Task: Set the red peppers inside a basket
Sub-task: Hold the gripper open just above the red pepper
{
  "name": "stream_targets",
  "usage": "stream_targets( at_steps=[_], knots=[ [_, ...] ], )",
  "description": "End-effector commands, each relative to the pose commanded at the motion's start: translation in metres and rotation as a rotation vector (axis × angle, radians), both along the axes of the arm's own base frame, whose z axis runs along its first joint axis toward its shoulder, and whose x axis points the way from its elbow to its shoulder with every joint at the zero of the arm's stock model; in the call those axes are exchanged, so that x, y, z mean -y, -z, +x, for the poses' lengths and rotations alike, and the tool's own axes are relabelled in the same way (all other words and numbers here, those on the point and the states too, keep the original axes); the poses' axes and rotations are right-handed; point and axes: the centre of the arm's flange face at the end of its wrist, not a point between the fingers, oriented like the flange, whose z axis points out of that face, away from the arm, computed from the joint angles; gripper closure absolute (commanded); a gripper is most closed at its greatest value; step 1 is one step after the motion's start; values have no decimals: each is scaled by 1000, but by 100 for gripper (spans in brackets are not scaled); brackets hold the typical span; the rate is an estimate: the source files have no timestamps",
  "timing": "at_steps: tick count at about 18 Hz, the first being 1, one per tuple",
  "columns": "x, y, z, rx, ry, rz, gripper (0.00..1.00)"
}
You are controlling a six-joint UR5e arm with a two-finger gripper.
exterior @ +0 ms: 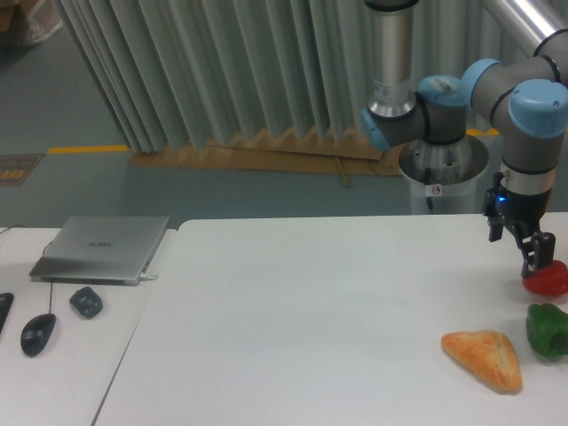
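The red pepper (547, 280) is small, glossy and lumpy and lies on the white table (311, 311) near its right edge. My gripper (531, 263) points down right above the pepper's left top, with its dark fingertips (530, 258) well above the pepper's upper surface. The jaws look apart and hold nothing. No basket is in view.
A green pepper (548, 329) lies just in front of the red one. An orange-tan bread wedge (485, 358) lies to its left. On the separate desk at the left are a closed laptop (102, 248), a mouse (37, 334) and a small dark object (86, 302).
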Motion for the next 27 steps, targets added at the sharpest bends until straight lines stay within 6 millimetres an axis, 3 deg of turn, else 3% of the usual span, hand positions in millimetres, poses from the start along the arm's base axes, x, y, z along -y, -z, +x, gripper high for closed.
stream_targets(
  at_steps=[9, 23, 27],
  knots=[
    [1, -9, 3, -24, -8, -2, 0],
    [5, -5, 3, -29, -16, -20, 0],
    [8, 4, 1, -50, 11, -64, 0]
  ],
)
